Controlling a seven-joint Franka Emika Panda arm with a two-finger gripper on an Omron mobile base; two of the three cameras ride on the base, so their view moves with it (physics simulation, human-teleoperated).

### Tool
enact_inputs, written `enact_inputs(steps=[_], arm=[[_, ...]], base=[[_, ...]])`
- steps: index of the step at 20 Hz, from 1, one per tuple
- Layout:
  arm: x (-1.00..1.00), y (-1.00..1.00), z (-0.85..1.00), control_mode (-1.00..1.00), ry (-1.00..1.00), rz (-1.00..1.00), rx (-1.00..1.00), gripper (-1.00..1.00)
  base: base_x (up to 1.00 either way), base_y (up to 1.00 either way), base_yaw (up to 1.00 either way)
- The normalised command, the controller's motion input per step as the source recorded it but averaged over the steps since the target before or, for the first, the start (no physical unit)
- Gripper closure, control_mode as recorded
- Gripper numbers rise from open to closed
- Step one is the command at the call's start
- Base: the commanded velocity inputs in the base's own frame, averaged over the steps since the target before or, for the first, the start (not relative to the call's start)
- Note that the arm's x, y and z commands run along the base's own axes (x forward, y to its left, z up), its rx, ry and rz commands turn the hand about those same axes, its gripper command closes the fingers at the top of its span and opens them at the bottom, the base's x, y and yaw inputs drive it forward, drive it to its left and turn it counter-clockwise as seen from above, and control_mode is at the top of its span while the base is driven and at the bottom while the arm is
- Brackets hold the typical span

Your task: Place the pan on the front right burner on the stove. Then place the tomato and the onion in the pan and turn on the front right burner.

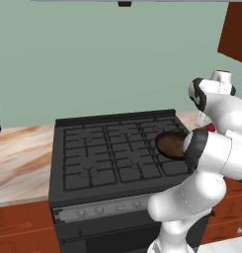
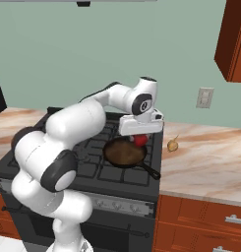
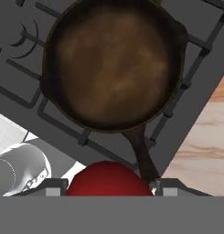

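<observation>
1. While the pan sits flat on the front right burner of the stove, its dark bowl faces up, so the 1st step of the task looks finished.
2. Its thin black handle points toward the stove's front right corner, which leaves the bowl open to approach from above.
3. The gripper hangs over the pan's rim with the tomato pinched between its 2 fingers. In the hand view the red ball sits between the finger tips with the pan below it.
4. That hold seems chosen to carry the tomato over the bowl before letting go, since a round thing dropped on the grate could roll off.
5. The onion lies on the marbled counter just right of the stove, well apart from the pan and untouched.
6. The knobs on the silver front strip wait for the last step.
</observation>
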Motion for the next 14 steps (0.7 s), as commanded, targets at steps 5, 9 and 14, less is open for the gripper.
enact_inputs(steps=[5,9,14], arm=[[-0.02,0.39,0.0,-1.0,0.0,0.03,0.0,1.0],[0.0,0.37,0.0,-1.0,0.0,0.02,0.0,1.0],[0.0,0.33,0.0,-1.0,0.0,0.01,0.0,1.0]], base=[[0.0,0.0,0.0],[0.0,0.0,0.0],[0.0,0.0,0.0]])
